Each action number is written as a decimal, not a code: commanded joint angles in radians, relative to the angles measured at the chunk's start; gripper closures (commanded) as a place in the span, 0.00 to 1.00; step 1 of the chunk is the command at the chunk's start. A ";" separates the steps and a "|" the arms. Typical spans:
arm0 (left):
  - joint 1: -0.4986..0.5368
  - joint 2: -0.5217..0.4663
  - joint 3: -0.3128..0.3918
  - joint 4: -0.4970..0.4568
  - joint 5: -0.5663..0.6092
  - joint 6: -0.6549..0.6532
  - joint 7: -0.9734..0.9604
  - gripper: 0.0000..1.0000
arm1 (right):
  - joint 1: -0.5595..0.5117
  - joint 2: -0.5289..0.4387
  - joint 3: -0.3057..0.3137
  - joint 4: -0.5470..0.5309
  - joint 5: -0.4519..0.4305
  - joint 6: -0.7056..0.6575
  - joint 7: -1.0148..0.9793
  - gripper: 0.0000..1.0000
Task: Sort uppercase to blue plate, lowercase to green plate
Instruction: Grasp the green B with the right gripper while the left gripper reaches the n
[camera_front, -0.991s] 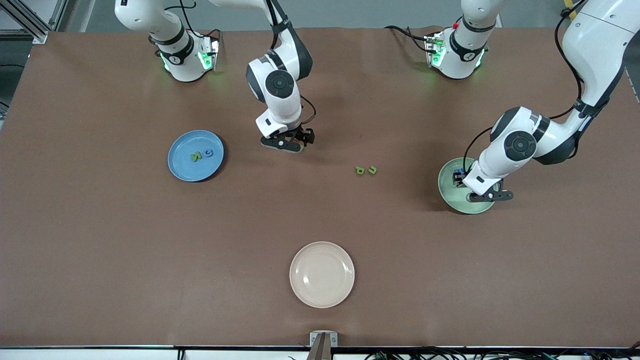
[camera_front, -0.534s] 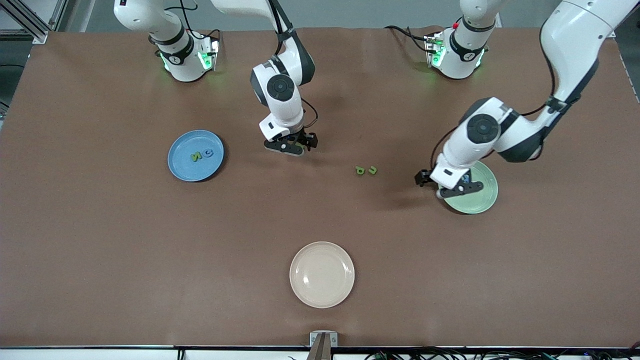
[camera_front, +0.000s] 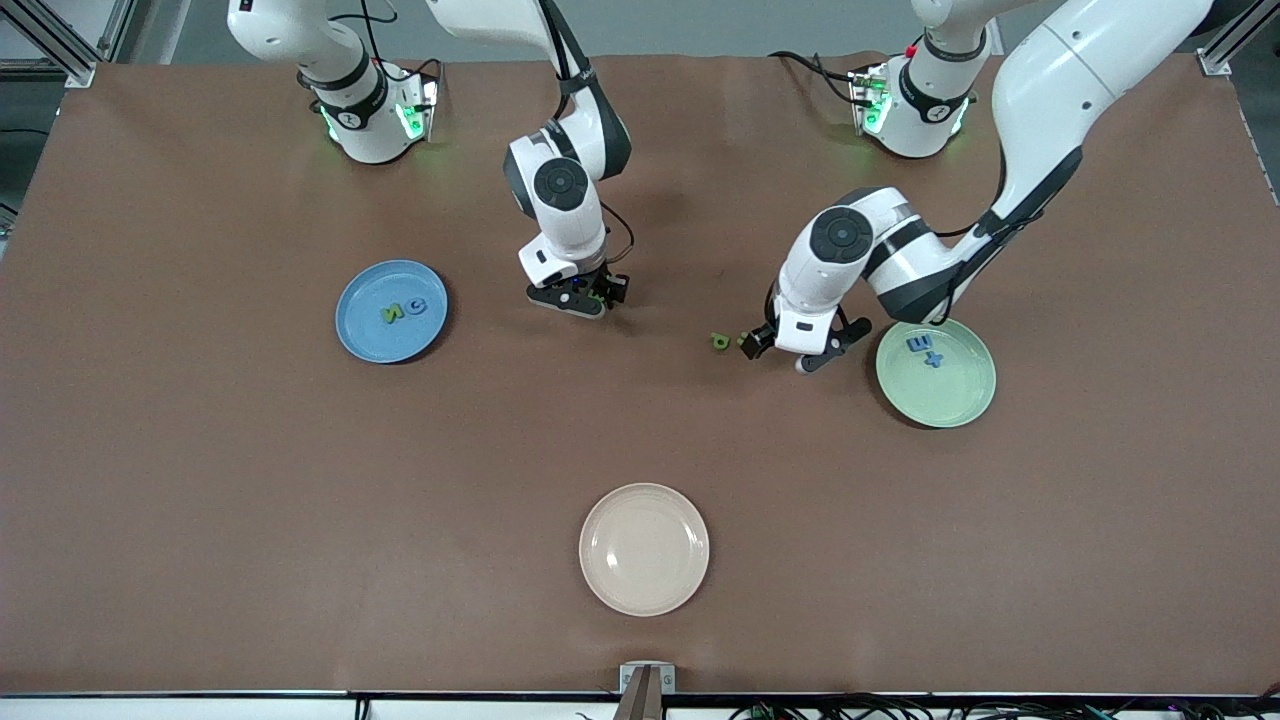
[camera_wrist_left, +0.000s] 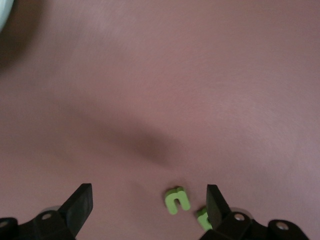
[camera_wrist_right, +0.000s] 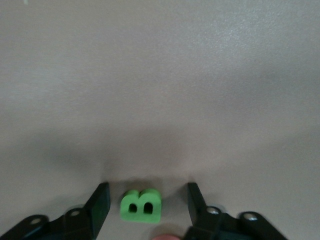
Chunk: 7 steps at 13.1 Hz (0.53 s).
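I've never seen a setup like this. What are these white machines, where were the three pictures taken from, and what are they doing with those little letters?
Two white robot arms stand at a brown table. One picture looks down from across the table; the other two come from cameras on each wrist. The right pincer straddles a small green foam B, fingers not yet touching it. The left pincer is open over a green foam u, beside a green p. The round blue plate holds N and G; the pale green plate holds blue m and x. A cream plate lies nearest the front camera.
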 joint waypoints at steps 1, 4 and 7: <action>-0.113 0.025 0.072 0.038 0.002 0.002 -0.248 0.00 | 0.000 0.010 0.006 -0.003 0.025 0.012 -0.013 0.46; -0.181 0.044 0.107 0.074 0.005 0.002 -0.353 0.01 | 0.000 0.010 0.006 -0.005 0.027 0.007 -0.011 0.74; -0.205 0.070 0.117 0.094 0.013 0.002 -0.355 0.07 | -0.004 0.005 0.006 -0.005 0.027 -0.004 -0.011 0.98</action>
